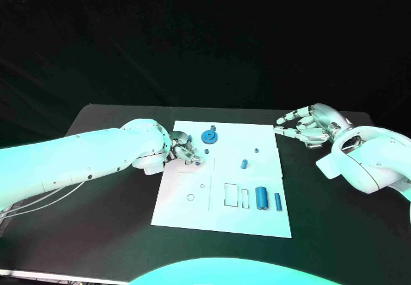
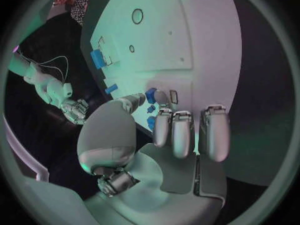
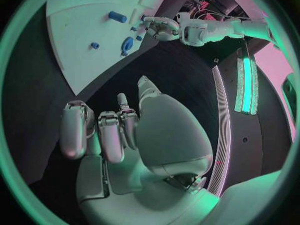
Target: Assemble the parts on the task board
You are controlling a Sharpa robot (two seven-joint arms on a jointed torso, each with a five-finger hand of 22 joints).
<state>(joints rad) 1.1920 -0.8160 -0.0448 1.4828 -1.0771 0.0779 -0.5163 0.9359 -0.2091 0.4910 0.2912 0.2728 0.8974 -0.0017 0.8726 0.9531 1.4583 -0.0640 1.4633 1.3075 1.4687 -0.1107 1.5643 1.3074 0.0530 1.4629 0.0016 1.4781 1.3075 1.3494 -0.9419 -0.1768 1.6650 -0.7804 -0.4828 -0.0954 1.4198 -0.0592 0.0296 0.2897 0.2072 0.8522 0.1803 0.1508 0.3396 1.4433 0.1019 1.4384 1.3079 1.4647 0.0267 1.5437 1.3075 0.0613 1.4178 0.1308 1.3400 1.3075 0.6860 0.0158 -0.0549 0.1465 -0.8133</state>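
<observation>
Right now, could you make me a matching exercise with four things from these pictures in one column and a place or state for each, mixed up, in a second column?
Things:
1. left hand
2. right hand
3. round blue disc
4. two long blue cylinders

Places or states:
A. off the task board, past its right edge, holding nothing
B. lying side by side near the board's front right corner
C. over the board's left edge, fingers at a small blue part
D. near the board's far edge

Pairs: 1-C, 2-A, 3-D, 4-B

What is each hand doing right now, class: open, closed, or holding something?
Left hand: pinches a small blue part between thumb and finger, over the task board.
Right hand: open, holding nothing, beside the board.
</observation>
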